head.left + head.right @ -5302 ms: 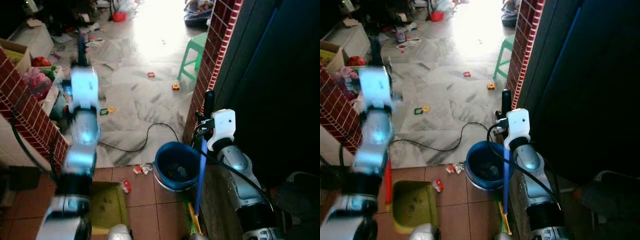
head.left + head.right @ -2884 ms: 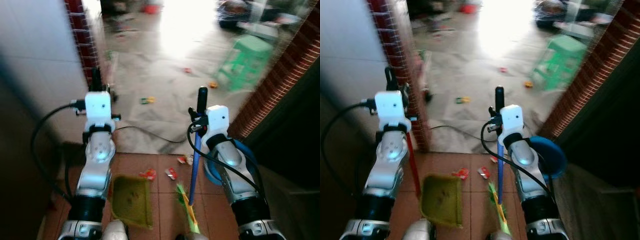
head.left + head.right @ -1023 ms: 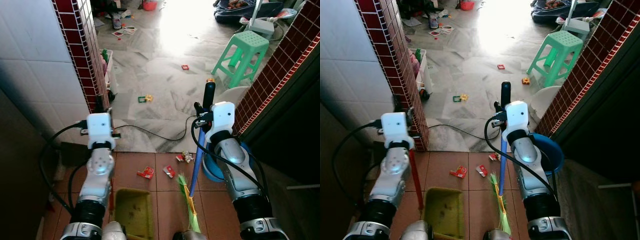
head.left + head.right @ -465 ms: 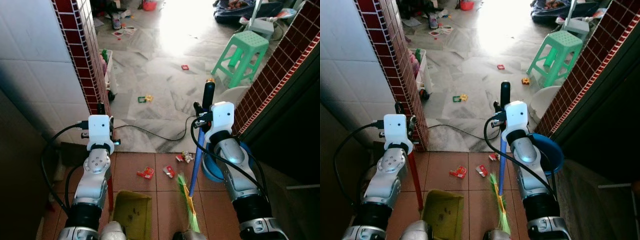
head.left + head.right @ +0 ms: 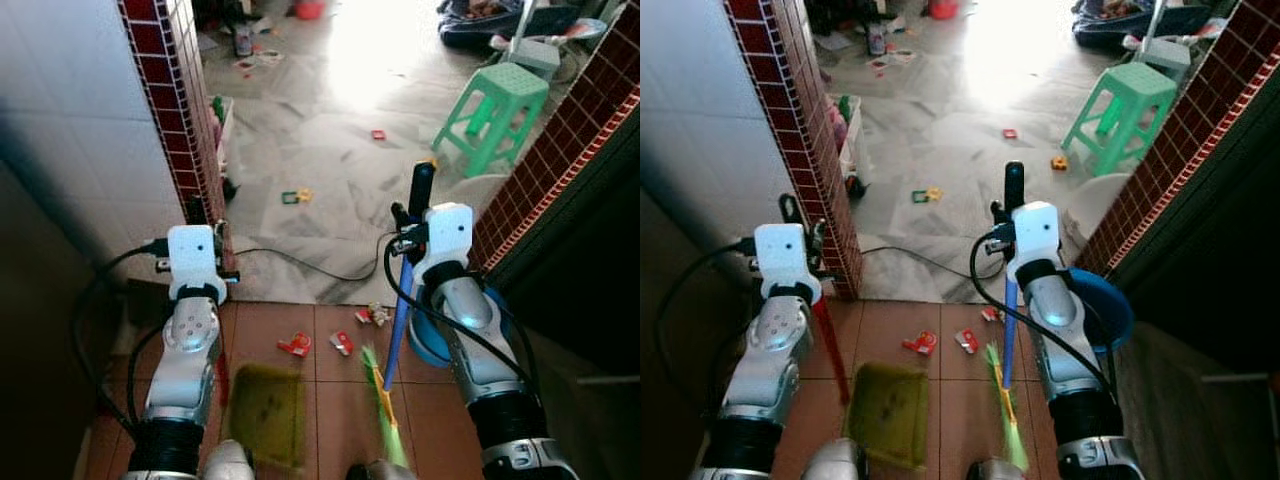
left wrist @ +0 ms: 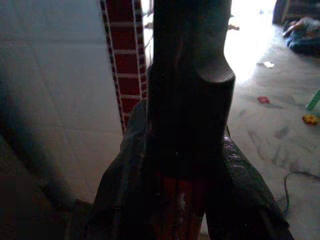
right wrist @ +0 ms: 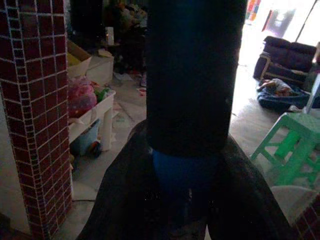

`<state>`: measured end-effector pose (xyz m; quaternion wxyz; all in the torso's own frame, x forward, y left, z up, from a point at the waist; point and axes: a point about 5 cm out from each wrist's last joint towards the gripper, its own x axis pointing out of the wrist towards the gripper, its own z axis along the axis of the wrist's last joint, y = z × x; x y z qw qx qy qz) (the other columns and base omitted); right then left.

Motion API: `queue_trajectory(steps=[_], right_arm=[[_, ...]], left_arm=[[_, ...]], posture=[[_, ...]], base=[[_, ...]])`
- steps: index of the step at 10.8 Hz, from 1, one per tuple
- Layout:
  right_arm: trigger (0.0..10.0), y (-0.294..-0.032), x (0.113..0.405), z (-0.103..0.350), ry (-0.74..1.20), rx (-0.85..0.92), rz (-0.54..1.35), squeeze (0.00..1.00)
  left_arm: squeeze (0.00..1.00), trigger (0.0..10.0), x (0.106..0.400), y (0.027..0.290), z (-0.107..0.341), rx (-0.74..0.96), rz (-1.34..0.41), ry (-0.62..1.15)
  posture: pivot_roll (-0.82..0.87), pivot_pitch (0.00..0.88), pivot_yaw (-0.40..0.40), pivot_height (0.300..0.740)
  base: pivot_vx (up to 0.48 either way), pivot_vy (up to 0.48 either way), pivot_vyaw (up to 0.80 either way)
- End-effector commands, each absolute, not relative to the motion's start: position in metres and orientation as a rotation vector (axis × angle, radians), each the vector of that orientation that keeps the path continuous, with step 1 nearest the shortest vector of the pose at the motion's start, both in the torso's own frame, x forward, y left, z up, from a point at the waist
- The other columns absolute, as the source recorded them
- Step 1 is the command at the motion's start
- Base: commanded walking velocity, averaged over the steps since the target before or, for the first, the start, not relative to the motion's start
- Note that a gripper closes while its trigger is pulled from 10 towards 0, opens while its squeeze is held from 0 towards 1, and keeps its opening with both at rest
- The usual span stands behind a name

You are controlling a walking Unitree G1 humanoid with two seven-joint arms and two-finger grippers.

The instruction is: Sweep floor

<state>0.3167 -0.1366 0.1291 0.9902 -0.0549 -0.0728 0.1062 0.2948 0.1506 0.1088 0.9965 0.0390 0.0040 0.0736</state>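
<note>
Evidently early: red scraps (image 5: 293, 345) lie on the tiles just beyond the dustpan (image 5: 266, 413), unswept. Right gripper (image 5: 1013, 205) is clamped on the broom (image 5: 1004, 385), bristles near the scraps; left gripper (image 5: 790, 215) is clamped on the dustpan's red handle (image 5: 831, 350).

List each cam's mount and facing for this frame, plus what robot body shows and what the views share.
Left eye view: head, looking forward and down; both silver arms, left gripper on the red dustpan handle, right gripper on the blue broom handle.
Right eye view: same head, same scene; dustpan, green stool.
Left wrist view: along the left gripper's jaws, shut on the red handle, toward the brick pillar.
Right wrist view: along the right gripper's jaws, shut on the blue handle.
Shared: green stool and brick pillar in the right wrist view too.
</note>
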Motion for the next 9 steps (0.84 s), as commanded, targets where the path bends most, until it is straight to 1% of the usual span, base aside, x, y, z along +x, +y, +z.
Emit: queue_trajectory(steps=[1,3,6,9], right_arm=[[10.0,-0.138,0.323,0.146,-0.213,-0.119,0.206,0.0],[10.0,-0.138,0.324,0.146,-0.217,-0.122,0.204,0.0],[10.0,-0.141,0.322,0.146,-0.219,-0.132,0.197,0.0],[10.0,-0.142,0.323,0.147,-0.22,-0.138,0.199,0.0]], left_arm=[[0.0,10.0,0.296,0.152,0.128,0.079,0.166,-0.083],[0.0,10.0,0.297,0.153,0.134,0.067,0.174,-0.099],[0.0,10.0,0.3,0.146,0.147,0.049,0.158,-0.145],[0.0,10.0,0.299,0.146,0.142,0.069,0.17,-0.124]], posture=[[0.02,0.052,-0.068,0.74],[0.01,0.051,-0.065,0.74],[0.01,0.05,-0.061,0.74],[0.01,0.051,-0.068,0.74]], base=[[0.412,0.244,0.0],[0.412,0.244,0.0],[0.412,0.244,0.0],[0.35,0.324,0.0]])
